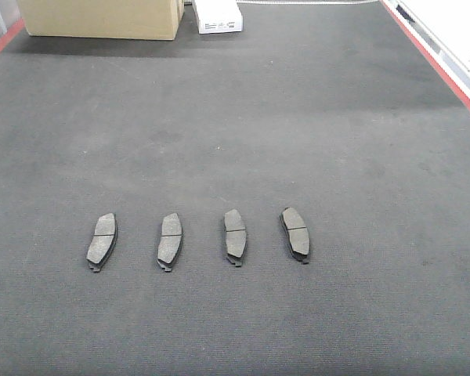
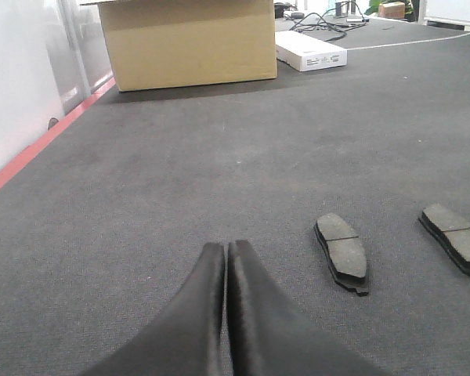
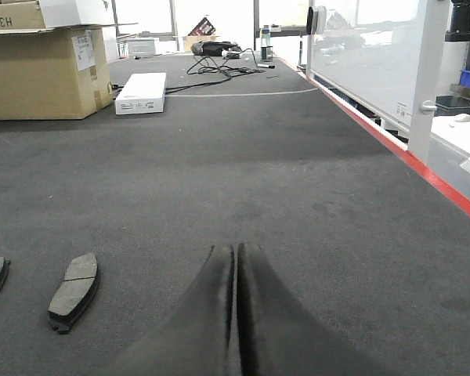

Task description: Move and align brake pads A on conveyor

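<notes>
Four small, flat, dark-grey curved brake pads, each crossed by a thin groove at the middle, are seen lying in a row on the wide dark charcoal felt-like conveyor belt (image 1: 235, 117), in the near half of the front-facing view. The leftmost pad (image 1: 102, 239) and the second pad (image 1: 170, 239) are tilted slightly, with their far ends leaning to the right; the third pad (image 1: 235, 235) is set nearly straight, and the fourth pad (image 1: 295, 232) is tilted the other way, its far end leaning to the left. The pads are spaced apart from one another, none touching. The belt is edged by a red frame strip (image 1: 435, 59) on the right and another at the far left corner. At the far end of the belt a tan cardboard box (image 1: 102, 17) is placed, with a flat white carton (image 1: 218, 16) just beside it on the right. In the left wrist view, the black left gripper (image 2: 225, 252) is shown low over the belt with its fingertips pressed together and nothing held between them; two pads (image 2: 343, 251) are seen ahead and to its right. In the right wrist view, the black right gripper (image 3: 236, 252) is likewise closed on nothing, with one pad (image 3: 74, 288) lying to its left and the edge of another at the frame border.
</notes>
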Available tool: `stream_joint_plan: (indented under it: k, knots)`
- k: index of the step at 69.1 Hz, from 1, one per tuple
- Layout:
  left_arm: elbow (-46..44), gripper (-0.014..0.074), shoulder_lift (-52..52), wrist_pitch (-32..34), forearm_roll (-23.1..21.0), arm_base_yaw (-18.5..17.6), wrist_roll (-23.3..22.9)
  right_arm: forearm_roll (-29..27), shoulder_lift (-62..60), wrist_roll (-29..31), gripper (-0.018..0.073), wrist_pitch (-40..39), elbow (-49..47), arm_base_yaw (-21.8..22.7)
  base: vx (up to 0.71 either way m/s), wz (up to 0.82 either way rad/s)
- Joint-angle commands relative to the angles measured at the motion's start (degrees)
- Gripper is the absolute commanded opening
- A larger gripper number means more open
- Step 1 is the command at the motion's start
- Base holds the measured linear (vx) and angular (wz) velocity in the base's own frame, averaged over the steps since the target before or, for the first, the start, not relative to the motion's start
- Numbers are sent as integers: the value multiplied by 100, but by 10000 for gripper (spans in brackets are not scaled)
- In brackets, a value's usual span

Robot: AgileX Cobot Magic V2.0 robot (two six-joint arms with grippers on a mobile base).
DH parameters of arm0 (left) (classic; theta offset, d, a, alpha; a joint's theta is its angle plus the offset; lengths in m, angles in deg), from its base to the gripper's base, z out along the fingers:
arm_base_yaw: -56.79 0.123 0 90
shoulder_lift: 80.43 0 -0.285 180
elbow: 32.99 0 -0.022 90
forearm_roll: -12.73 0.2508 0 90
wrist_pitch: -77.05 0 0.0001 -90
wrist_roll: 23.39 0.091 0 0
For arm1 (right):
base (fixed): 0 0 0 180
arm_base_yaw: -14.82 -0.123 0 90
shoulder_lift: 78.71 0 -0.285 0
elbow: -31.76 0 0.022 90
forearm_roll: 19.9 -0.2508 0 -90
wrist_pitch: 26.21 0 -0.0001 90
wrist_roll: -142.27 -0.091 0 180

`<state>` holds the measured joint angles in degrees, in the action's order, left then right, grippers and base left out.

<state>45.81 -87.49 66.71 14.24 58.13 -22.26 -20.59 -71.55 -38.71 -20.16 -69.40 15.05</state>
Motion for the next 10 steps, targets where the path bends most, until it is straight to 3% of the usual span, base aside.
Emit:
stream_joint_plan:
  k: [1,10]
  knots:
    - [141,-6,79,445,-51,-14,-36,14,-88,22,-9,-420,16,31,0,-1]
    - [141,-6,79,445,-51,-14,-36,14,-87,23,-9,-386,16,31,0,-1]
